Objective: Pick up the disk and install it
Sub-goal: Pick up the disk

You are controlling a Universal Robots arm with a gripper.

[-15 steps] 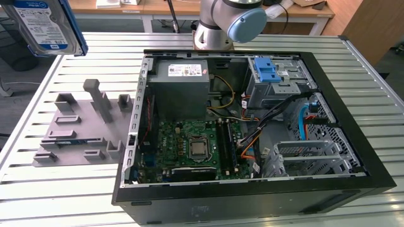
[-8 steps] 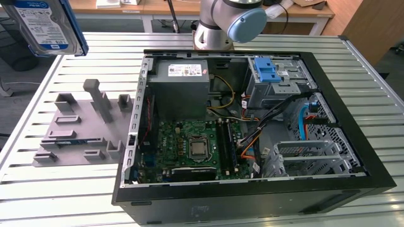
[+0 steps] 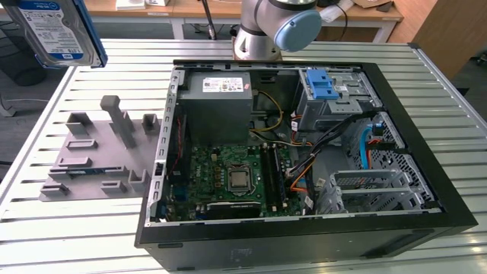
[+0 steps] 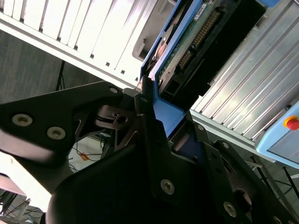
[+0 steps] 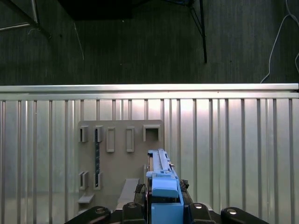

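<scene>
The disk (image 3: pixel 57 31) hangs high at the exterior view's far left, above the slatted table, its white-and-blue label facing the camera and a blue carrier frame around it. In the second wrist view my gripper (image 4: pixel 164 112) is shut on the carrier's blue end, with the disk's green circuit board (image 4: pixel 189 42) running away from the fingers (image 4: pixel 145 100). The first wrist view looks straight down past the disk (image 5: pixel 161 175), seen edge-on, with the gripper (image 5: pixel 162 207) clamped around it. Directly below lies a grey fixture plate (image 5: pixel 119 154).
The open computer case (image 3: pixel 426 165) lies on the table, to the exterior view's right of the grey fixture plate (image 3: pixel 91 160). Inside it are a power-supply box (image 3: pixel 216 103), a motherboard (image 3: pixel 228 177), a metal bay with a blue latch (image 3: pixel 323 85) and a metal cage (image 3: pixel 373 188). The arm's base (image 3: pixel 263 28) stands behind the case.
</scene>
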